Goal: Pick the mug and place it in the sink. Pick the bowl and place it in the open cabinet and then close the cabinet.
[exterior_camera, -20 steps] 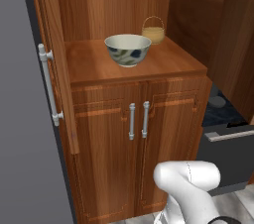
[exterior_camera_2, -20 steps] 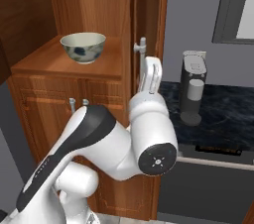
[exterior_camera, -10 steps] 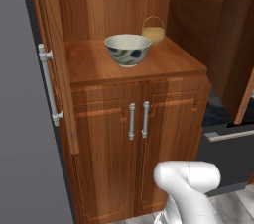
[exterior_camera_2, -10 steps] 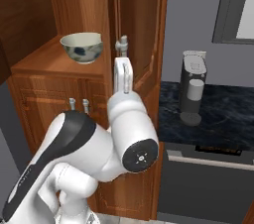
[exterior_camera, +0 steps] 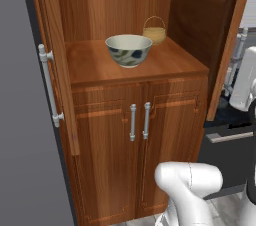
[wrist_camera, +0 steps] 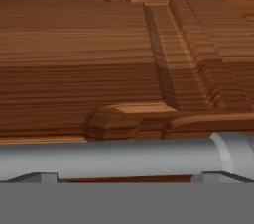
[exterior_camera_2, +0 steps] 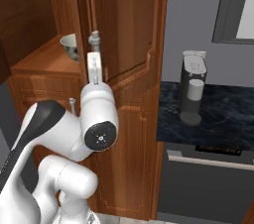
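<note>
Bowls: 1, the bowl (exterior_camera: 129, 49) on the cabinet (exterior_camera: 115, 0) shelf.
Woven baskets: 1, the basket (exterior_camera: 154, 32).
Tall cabinet doors: 2, left door (exterior_camera: 55, 55), right door (exterior_camera_2: 130, 25).
Lower cupboard doors: 2 (exterior_camera: 137, 155).
Lower bar handles: 2 (exterior_camera: 139, 121).
Long door handles counted: 2 (exterior_camera: 49, 86) (wrist_camera: 114, 157).
Coffee machines: 1 (exterior_camera_2: 193, 87).

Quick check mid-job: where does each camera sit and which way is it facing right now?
Left base view: behind-left, facing the open cabinet with the bowl; white arm base at the bottom.
Right base view: behind-right, facing the swinging door; arm in front.
Hand view: close on the door panel and bar handle.
Both base views share cabinet and bowl.
</note>
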Available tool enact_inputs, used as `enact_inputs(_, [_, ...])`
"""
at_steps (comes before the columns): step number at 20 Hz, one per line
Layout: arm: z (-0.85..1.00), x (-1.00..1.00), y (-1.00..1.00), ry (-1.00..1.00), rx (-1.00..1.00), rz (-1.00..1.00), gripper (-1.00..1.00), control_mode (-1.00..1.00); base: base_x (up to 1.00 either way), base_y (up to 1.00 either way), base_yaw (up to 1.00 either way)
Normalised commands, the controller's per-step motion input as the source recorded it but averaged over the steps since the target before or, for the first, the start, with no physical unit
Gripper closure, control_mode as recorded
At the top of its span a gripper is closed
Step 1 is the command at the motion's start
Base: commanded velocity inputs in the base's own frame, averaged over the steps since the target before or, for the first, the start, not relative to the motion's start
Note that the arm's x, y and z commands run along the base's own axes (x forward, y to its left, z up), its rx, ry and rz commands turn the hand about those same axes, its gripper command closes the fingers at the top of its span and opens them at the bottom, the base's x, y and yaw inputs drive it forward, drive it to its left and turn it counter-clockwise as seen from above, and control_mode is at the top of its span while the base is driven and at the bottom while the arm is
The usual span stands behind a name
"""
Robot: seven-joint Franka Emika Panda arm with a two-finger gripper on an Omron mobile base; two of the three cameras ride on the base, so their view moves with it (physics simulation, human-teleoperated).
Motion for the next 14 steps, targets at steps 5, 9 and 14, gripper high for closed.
enact_inputs(5, [0.0,1.0,0.05,0.01,0.0,0.0,-1.0,-1.0,0.0,0.0,0.0])
enact_inputs(9, [0.0,0.96,0.06,0.01,0.0,0.0,-1.0,-1.0,0.0,0.0,0.0])
enact_inputs(14, [0.0,0.89,0.16,0.0,-0.01,0.0,-1.0,-1.0,0.0,0.0,0.0])
